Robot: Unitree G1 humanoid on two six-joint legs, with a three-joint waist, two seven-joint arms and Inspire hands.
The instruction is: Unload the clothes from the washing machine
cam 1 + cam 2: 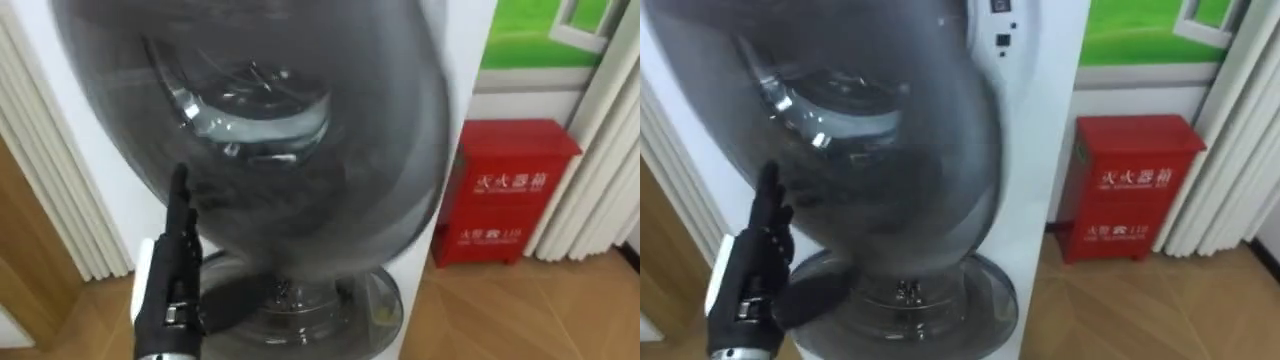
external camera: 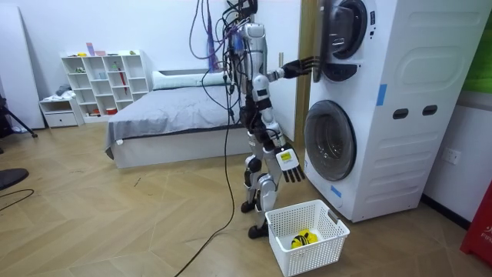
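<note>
I stand close in front of a white stack of two machines (image 2: 400, 92). The upper machine's round dark-glass door (image 1: 270, 130) stands ajar and looks blurred; its glass hides what lies inside the drum. My left hand (image 1: 178, 245) is raised, open, with straight fingers pointing forward against the door's left edge, also visible as the left hand (image 2: 301, 65) in the room view. The lower machine's round door (image 2: 330, 140) is shut. My right hand (image 2: 290, 165) hangs open at my side above a white basket (image 2: 327, 231).
The basket on the floor holds a small yellow and black thing (image 2: 303, 238). A red cabinet (image 1: 510, 185) stands right of the machines, white curtains (image 1: 600, 170) beyond it. A wooden panel (image 1: 25, 250) is at the left. A bed (image 2: 177, 115) and a white shelf (image 2: 104, 81) are behind me.
</note>
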